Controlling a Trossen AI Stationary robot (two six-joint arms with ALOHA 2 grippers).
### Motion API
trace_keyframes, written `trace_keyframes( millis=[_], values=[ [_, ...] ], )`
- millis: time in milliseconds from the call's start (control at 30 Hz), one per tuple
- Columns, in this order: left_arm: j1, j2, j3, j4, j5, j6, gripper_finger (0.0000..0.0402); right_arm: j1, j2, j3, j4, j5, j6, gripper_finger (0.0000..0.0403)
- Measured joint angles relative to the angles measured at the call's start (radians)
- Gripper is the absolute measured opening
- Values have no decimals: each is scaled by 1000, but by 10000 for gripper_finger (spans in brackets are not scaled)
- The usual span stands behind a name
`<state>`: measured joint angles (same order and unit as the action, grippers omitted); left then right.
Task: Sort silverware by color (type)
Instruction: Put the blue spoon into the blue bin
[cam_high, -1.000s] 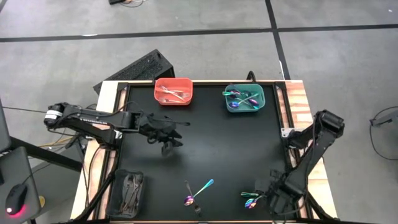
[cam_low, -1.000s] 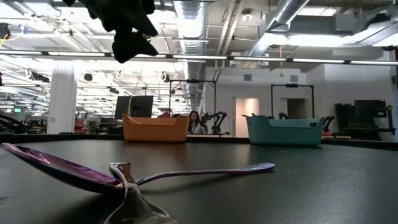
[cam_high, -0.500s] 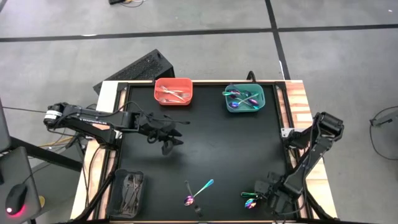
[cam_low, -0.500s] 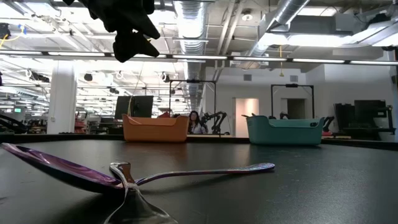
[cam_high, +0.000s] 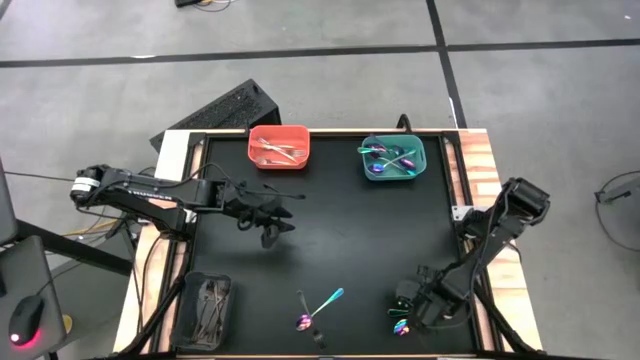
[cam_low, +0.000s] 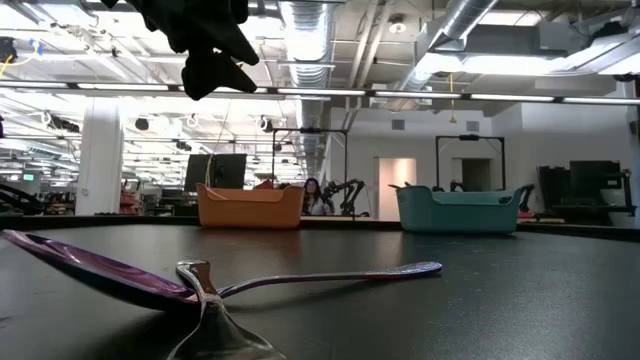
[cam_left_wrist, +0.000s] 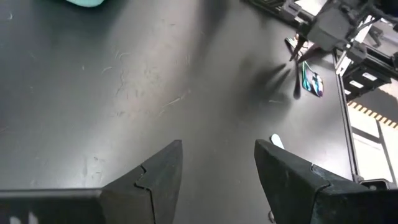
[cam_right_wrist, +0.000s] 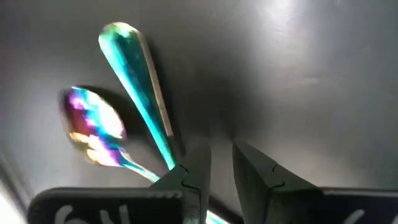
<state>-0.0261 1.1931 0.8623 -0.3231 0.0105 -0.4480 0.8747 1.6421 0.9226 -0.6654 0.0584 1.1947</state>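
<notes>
On the black table (cam_high: 340, 250), rainbow spoons (cam_high: 403, 325) are seen under the right gripper (cam_high: 412, 308), whose narrowly parted fingers (cam_right_wrist: 196, 177) hover over one handle. The left gripper (cam_high: 272, 232) is held open mid-table. Beyond, a bright ceiling-lit workshop is visible.

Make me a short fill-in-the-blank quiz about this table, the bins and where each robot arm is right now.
1. The red bin holds plain ______ silverware.
2. The iridescent spoons lie in the ______ bin at the far edge.
3. The right gripper is low over the iridescent pieces near the table's ______ right corner.
4. The left gripper hangs with its fingers ______ and nothing between them.

Missing words: silver; teal; near; open
</notes>
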Motion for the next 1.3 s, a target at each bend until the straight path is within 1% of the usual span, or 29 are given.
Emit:
trace_keyframes(
  millis=[167,367,500,700,933,1033,1200,1300],
  values=[
    [-3,0,0,-3,11,-31,188,-3,-1,0,89,-21,5,87],
    [-6,0,0,-4,10,-33,188,7,-2,0,132,-25,2,87],
    [-6,0,0,-10,9,-31,188,25,1,1,117,-30,8,87],
    [-6,0,0,-11,9,-20,188,37,52,7,106,-39,8,87],
    [-6,0,0,-33,8,-28,188,7,73,7,60,-38,3,86],
    [-6,0,0,-31,8,-28,188,-25,73,4,5,-46,-19,72],
    [-6,0,0,-30,3,-35,188,-75,72,5,-9,-83,-95,14],
    [-6,0,0,-29,3,-55,188,-108,68,4,-25,-74,-97,10]
  ],
)
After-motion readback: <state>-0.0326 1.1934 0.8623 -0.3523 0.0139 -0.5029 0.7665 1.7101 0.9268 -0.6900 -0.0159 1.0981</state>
